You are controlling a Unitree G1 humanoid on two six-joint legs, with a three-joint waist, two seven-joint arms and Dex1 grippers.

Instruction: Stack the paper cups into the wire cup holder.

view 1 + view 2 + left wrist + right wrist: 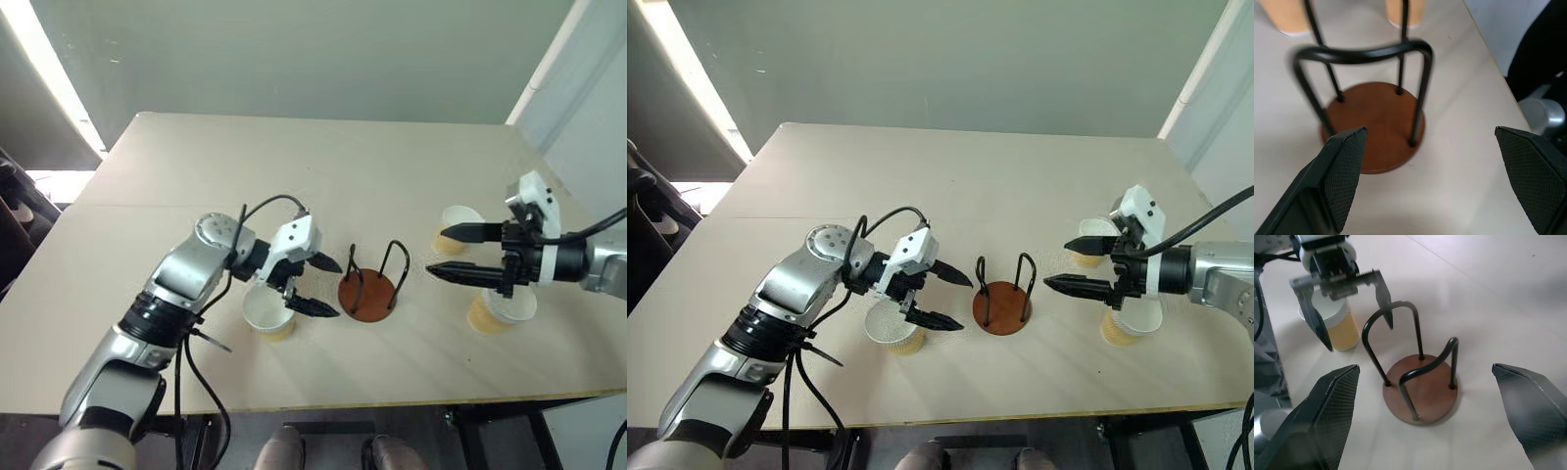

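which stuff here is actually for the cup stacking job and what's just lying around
For the job:
- paper cup below the left end effector
- paper cup below the right end effector
- paper cup farther back on the right
- wire cup holder, with no cup in it
- left end effector and right end effector, both open

Just there:
- table; nothing else lies on it

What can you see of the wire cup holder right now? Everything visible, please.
The wire cup holder stands upright on the pale table, between the two open grippers and touched by neither. Its base is a flat, round, reddish-brown disc that looks like wood. Two arches of thin black wire rise from it, four feet set into the disc, leaving an open bay between them. It is empty: no cup inside. One paper cup stands apart on its left, two others on its right.
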